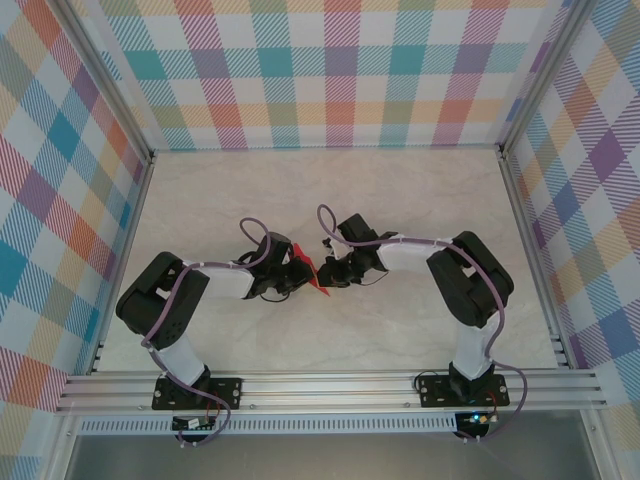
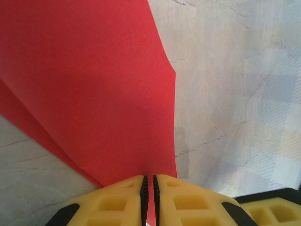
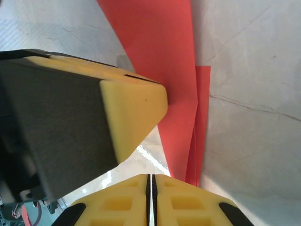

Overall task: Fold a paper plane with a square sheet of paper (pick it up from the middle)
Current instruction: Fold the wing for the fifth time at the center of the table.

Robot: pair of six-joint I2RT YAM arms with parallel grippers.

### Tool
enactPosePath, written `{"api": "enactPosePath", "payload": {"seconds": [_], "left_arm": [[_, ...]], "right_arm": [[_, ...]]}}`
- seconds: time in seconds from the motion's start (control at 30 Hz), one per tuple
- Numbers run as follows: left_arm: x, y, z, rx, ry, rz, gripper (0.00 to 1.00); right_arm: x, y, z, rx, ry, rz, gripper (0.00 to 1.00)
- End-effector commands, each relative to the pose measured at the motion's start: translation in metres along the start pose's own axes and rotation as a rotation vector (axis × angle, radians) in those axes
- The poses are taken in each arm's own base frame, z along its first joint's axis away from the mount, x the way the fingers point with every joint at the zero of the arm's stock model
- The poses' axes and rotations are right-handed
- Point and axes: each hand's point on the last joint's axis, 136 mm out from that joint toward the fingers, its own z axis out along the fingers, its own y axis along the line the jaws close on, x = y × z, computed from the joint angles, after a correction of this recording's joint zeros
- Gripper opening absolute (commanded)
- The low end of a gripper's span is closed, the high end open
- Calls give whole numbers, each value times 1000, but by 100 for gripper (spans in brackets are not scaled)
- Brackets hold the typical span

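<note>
Pinching the red paper (image 2: 94, 84) in my left gripper (image 2: 149, 181), I am holding it over the middle of the table (image 1: 400, 200) so the fold can be pressed. On my right gripper (image 3: 150, 179) the 2 fingers are squeezing together beside it, maybe empty.

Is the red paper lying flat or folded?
Folded: the red paper shows a second layer peeking out beside the top one.
</note>
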Motion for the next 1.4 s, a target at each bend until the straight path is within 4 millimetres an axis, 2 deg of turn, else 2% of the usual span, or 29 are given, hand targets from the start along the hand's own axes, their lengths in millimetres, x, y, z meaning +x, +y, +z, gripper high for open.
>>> {"api": "enactPosePath", "payload": {"seconds": [0.0,0.27,0.43,1.0,1.37], "left_arm": [[8,35,6,-142,6,-15,15],[1,28,2,-131,-11,4,16],[-14,27,-4,-127,-32,12,16],[-58,37,-11,-110,-55,30,18],[-84,61,-16,-130,-41,57,19]], "right_arm": [[5,-3,6,-11,46,-4,11],[28,-43,18,114,112,56,10],[36,-56,20,156,129,79,10],[39,-63,22,168,132,98,9],[42,-65,22,172,136,101,9]]}}
